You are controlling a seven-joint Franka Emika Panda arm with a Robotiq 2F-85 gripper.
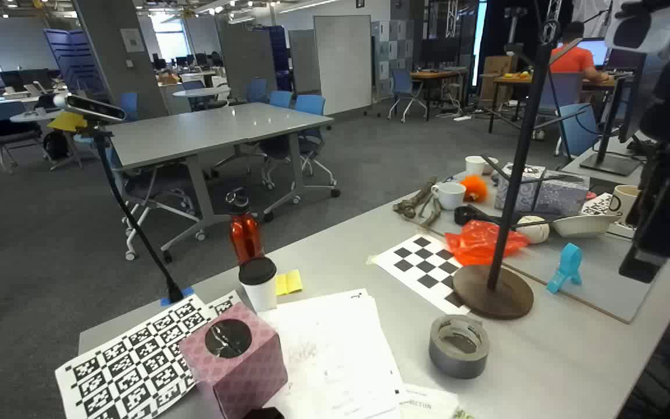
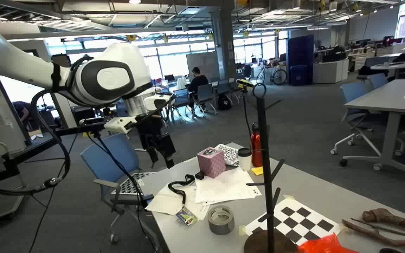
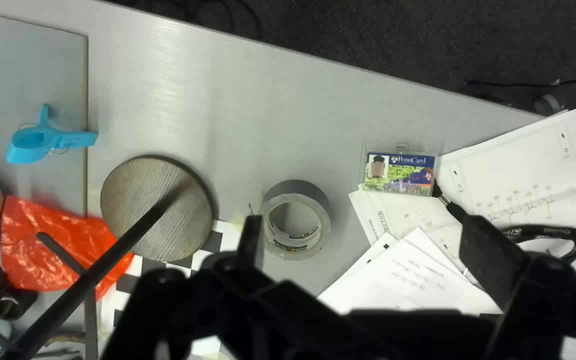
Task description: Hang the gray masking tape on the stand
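Observation:
The gray masking tape [image 1: 457,366] lies flat on the table beside the stand's base, its hollow facing up. It also shows in an exterior view [image 2: 221,227] and in the wrist view [image 3: 295,188]. The stand [image 1: 512,192] is a thin dark upright pole with several short pegs on a round brown base [image 3: 140,207]; it also shows in an exterior view [image 2: 267,168]. My gripper [image 2: 162,164] is high above the table, apart from the tape. In the wrist view its fingers [image 3: 368,245] are wide apart with nothing between them; the tape lies near the left finger.
An ID card [image 3: 399,172] with lanyard and papers [image 1: 335,355] lie near the tape. A pink tissue box [image 1: 242,361], paper cup [image 1: 259,285] and red bottle [image 1: 246,235] stand beyond. A red bag [image 1: 480,241], blue clamp [image 1: 566,267] and mugs [image 1: 449,195] surround the stand.

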